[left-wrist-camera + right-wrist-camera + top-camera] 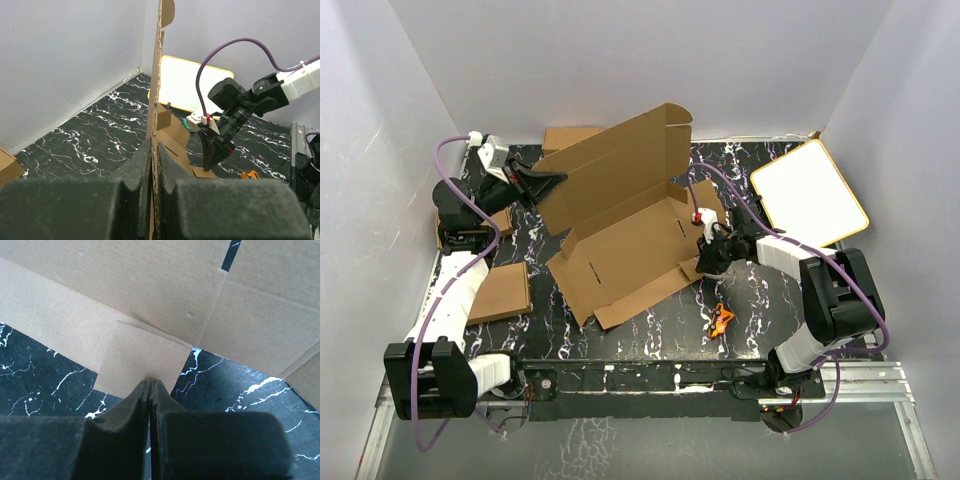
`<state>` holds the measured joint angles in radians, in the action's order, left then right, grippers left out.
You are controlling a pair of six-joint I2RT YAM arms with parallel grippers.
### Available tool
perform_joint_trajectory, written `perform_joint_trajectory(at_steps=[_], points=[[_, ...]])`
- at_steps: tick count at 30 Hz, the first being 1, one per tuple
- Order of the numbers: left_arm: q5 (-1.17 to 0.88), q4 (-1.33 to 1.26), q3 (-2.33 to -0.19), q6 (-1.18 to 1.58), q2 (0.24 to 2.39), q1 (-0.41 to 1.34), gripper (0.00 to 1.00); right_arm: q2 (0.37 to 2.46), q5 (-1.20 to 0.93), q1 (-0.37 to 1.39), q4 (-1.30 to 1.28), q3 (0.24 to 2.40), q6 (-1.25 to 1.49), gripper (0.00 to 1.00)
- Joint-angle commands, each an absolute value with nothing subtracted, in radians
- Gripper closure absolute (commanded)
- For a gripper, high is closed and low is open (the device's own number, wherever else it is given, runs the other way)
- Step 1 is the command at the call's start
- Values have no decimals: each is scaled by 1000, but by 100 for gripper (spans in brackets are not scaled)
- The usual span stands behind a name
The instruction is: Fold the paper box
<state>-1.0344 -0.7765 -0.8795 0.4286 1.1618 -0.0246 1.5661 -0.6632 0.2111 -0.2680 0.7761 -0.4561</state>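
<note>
**Paper box**: middle of the table, part-formed. Long axis runs left to right, the right end angled slightly far. Base lies flat; far panel stands nearly upright.

**Left gripper**: at the box's left end, jaws pinching the raised panel's edge.

**Right gripper**: at the right end, jaws pressed together on a small flap.

**Judgement:** each arm has its own end; the small flap probably folds inward next.
</note>
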Motion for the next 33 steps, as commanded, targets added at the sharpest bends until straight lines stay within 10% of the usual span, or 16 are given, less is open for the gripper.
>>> perform_joint_trajectory(at_steps=[1, 18, 26, 33], points=[[-1019, -796, -928, 415, 1155, -15, 100, 1590, -591, 239, -265, 820, -477, 92], [-1033, -783, -924, 391, 1157, -9, 100, 1556, -679, 205, -344, 878, -488, 88], [-1062, -887, -954, 477, 1167, -8, 100, 1307, -1103, -56, -425, 889, -580, 55], [-1122, -973, -963, 529, 1154, -9, 100, 1288, -1120, -207, -310, 999, -440, 8]])
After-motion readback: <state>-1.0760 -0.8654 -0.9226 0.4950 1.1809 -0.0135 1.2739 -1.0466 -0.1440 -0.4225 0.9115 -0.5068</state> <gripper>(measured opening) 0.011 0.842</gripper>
